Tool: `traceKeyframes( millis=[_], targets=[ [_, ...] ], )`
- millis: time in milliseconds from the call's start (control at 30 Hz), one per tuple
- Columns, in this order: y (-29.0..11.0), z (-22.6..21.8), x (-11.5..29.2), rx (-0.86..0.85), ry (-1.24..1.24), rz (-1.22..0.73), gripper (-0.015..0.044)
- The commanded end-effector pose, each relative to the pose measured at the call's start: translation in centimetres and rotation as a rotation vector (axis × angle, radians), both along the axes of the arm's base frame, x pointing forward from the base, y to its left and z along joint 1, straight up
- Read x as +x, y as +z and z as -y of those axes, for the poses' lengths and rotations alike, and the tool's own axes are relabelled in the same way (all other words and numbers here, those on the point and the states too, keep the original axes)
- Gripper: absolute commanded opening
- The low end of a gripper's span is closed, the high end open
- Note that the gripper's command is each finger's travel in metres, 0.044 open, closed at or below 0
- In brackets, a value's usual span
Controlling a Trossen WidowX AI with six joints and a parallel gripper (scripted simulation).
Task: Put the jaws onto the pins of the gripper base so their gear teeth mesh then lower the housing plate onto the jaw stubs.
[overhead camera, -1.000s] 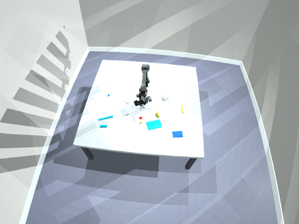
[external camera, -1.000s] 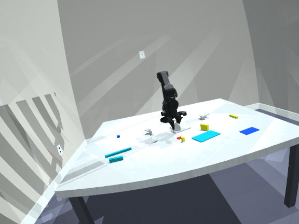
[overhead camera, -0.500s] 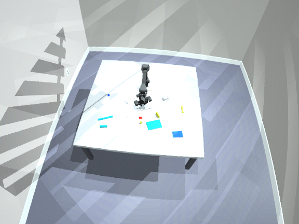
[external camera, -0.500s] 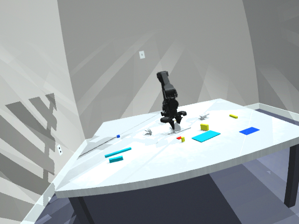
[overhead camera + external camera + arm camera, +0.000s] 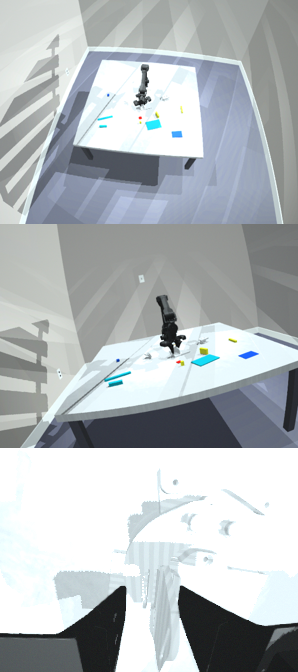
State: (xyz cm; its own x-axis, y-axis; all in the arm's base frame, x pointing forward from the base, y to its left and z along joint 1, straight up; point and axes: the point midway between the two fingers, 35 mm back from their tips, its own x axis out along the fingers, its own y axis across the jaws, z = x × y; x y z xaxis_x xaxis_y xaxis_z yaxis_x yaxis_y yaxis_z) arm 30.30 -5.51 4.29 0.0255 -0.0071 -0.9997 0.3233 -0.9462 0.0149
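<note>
- We see the gripper (image 5: 142, 105) (image 5: 175, 350) (image 5: 151, 591) partly open, its fingers closed on a thin pale part (image 5: 166, 620)
- Just ahead of the fingertips we see a white plate-like piece (image 5: 165, 528); glare keeps us from telling which part
- We find small white pieces (image 5: 164, 98) (image 5: 203, 340) on the table (image 5: 124, 137) (image 5: 160, 387), either side of the gripper

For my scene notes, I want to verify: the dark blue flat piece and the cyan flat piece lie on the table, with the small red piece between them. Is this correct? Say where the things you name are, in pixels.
Not quite: the small red piece (image 5: 140, 117) (image 5: 178, 362) is not between them. The top view shows both flat pieces to one side of it.
</note>
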Motion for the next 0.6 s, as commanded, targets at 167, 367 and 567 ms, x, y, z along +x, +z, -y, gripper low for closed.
traceKeyframes(
  millis=[167, 367, 567],
  targets=[
    [0.0, 0.0, 0.0, 0.0, 0.0, 0.0, 0.016],
    [0.0, 0.0, 0.0, 0.0, 0.0, 0.0, 0.0224],
    [0.0, 0.0, 0.0, 0.0, 0.0, 0.0, 0.0224]
  ],
)
